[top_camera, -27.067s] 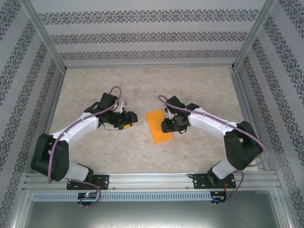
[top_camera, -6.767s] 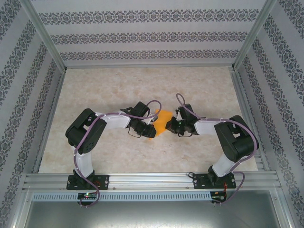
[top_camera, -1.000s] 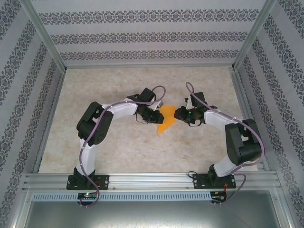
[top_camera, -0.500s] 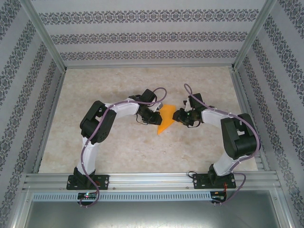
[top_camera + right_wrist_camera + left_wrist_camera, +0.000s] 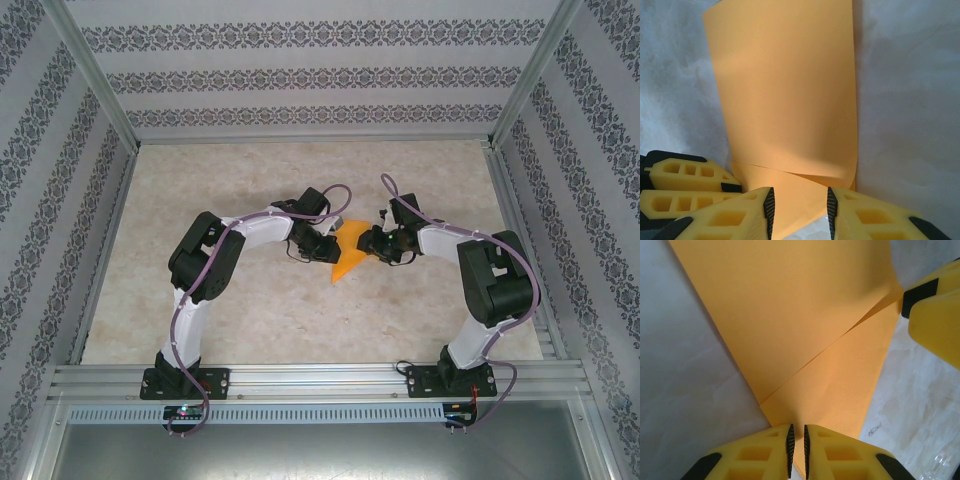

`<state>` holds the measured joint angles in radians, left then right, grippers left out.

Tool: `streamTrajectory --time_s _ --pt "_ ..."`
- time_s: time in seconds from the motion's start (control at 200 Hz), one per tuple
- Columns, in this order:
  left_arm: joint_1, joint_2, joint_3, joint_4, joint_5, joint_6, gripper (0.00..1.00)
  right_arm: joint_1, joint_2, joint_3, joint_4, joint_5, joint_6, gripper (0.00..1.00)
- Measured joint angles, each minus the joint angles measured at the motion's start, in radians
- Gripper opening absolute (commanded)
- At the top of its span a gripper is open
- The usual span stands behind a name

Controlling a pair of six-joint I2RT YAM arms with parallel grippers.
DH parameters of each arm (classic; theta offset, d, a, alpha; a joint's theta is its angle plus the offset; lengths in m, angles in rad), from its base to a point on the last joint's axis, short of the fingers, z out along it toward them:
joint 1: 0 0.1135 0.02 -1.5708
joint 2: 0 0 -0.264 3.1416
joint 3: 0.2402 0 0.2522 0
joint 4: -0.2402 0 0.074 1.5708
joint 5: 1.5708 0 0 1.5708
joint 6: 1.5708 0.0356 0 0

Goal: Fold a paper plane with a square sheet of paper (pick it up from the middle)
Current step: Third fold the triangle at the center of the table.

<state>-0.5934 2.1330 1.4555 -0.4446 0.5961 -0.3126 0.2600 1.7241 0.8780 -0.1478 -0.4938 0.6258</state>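
A thin orange-yellow paper sheet (image 5: 349, 255), folded into a pointed wedge with one diagonal crease, lies on the pale marbled table (image 5: 250, 310) between the two claws. The left claw (image 5: 797, 445) is narrowed to a slit and is over the paper's near corner, with the sheet spreading out ahead of it. The right claw (image 5: 800, 210) stands partly wide, and the paper's lower edge lies in the gap between its yellow fingers. The left claw's finger sits just beside it.
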Motion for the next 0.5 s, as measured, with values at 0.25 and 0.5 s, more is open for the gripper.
streamTrajectory --time_s 0.25,0.5 --pt "0.0 0.0 0.0 0.0 0.0 0.006 0.19 0.0 -0.054 -0.003 -0.024 0.039 0.001 0.36" --pt "0.0 0.0 0.0 0.0 0.0 0.011 0.18 0.0 -0.044 -0.011 -0.023 0.043 0.016 0.36"
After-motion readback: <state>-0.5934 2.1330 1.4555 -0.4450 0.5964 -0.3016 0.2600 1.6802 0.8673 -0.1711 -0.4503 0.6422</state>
